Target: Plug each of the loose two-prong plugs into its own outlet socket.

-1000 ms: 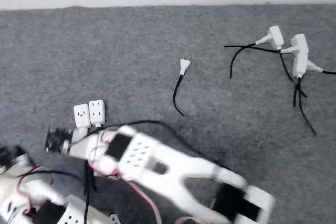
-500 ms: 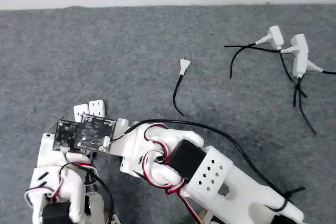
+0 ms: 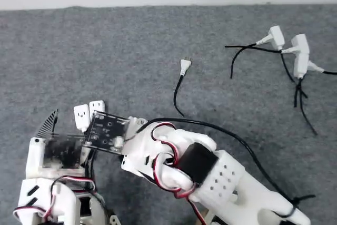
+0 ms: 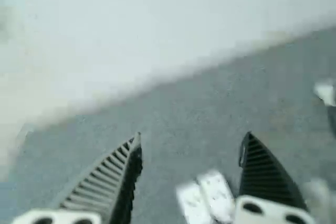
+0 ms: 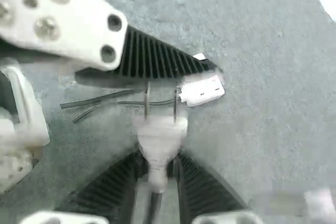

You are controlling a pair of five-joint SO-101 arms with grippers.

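A white, two-pronged plug (image 5: pixel 157 134) is pinched in the right gripper (image 5: pixel 158 159), while the left gripper (image 4: pixel 191 148) is held spread.

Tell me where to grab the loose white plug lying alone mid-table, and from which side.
Take the loose plug by its white body, coming straight down from above and closing across its width. It lies flat, prongs pointing to the far side and black cord trailing to the near side, so a hold on the body leaves the prongs free for plugging in.
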